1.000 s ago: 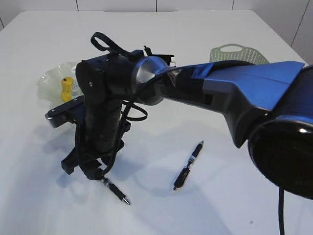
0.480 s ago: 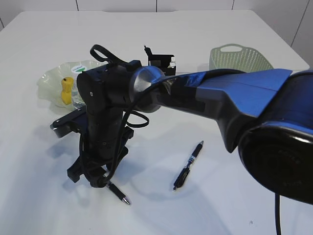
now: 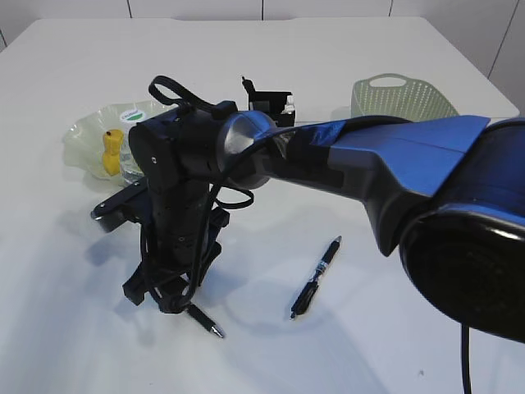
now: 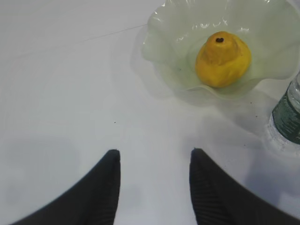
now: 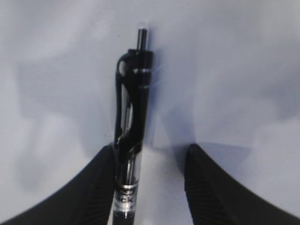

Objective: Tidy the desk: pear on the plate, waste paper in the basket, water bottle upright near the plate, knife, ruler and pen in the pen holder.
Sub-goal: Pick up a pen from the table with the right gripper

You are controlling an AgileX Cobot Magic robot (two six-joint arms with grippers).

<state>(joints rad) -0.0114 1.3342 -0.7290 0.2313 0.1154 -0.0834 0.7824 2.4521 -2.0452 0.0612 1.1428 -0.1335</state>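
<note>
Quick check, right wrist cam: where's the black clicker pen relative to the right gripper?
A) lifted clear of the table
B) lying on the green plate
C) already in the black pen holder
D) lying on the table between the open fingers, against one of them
D: in the right wrist view the black clicker pen lies flat on the white tabletop, between the spread fingers of the right gripper, against one finger and clear of the other.

White panelled wall (image 3: 197, 8): located well behind the right claw (image 3: 176, 302), along the upper edge of the exterior view. Thin dark vertical joints divide the panels. The same surface continues at the far right, also well apart from the claw.
</note>
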